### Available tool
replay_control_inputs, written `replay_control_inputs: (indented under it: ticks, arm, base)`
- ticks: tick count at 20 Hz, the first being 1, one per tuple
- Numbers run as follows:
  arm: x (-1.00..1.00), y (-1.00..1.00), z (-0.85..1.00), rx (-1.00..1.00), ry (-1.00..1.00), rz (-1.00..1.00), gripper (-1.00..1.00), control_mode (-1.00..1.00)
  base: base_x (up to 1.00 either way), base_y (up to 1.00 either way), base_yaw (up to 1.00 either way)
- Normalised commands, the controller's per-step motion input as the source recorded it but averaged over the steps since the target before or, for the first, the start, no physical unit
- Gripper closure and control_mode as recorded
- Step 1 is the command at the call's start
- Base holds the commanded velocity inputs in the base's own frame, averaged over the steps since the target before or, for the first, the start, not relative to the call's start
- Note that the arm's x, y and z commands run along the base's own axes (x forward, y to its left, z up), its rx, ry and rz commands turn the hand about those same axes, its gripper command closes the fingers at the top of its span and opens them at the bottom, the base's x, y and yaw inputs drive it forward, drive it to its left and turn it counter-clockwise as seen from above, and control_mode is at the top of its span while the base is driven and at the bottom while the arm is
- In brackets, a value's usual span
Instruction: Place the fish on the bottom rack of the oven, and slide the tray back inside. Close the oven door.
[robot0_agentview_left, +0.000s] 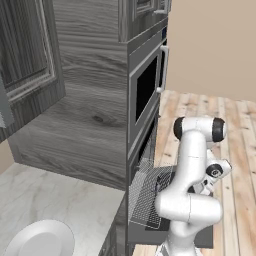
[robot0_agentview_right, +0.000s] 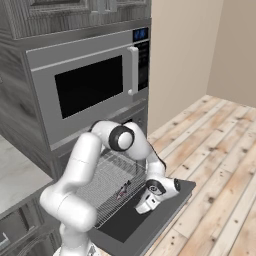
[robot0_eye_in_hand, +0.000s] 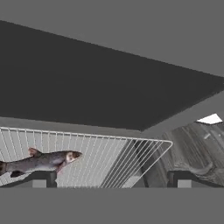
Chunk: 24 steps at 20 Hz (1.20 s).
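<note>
The oven (robot0_agentview_right: 137, 114) sits under a black-windowed appliance, and its door (robot0_agentview_right: 162, 212) lies dropped open and flat. The wire-mesh bottom rack (robot0_agentview_right: 102, 182) is pulled out over the door. The small dark grey fish (robot0_agentview_right: 123, 190) lies on the rack near its front edge. In the hand view the fish (robot0_eye_in_hand: 41, 162) rests on the rack (robot0_eye_in_hand: 113, 155) just above the left fingertip (robot0_eye_in_hand: 41, 178). My gripper (robot0_agentview_right: 144, 204) hovers low over the open door in front of the rack. It is open, fingers wide apart, with nothing between them (robot0_eye_in_hand: 111, 179).
The black-windowed appliance (robot0_agentview_right: 90, 85) with a vertical silver handle is above the oven. A round white plate (robot0_agentview_left: 42, 239) sits on the marble counter to the left. Wood-grain cabinets (robot0_agentview_left: 85, 115) flank the oven. Wooden floor (robot0_agentview_right: 220, 165) stretches to the right of the door.
</note>
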Motion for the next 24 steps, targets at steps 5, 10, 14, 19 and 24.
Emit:
replay_control_inputs:
  ticks: [5, 10, 14, 19, 24]
  arm:
    - [0.64, 0.00, -0.47, 0.00, 0.00, 0.12, -1.00, -1.00]
    - [0.58, 0.03, -0.54, 0.00, 0.00, 0.05, -1.00, -1.00]
    - [0.59, 0.25, -0.48, 0.00, 0.00, 0.00, -1.00, -1.00]
    - [0.61, 0.36, -0.42, 0.00, 0.00, 0.00, -1.00, -1.00]
    - [0.57, 0.47, -0.25, 0.00, 0.00, 0.00, -1.00, -1.00]
  base:
    - [0.00, 0.00, 0.00]
    - [0.00, 0.00, 0.00]
    - [0.00, 0.00, 0.00]
    - [0.00, 0.00, 0.00]
    - [0.00, 0.00, 0.00]
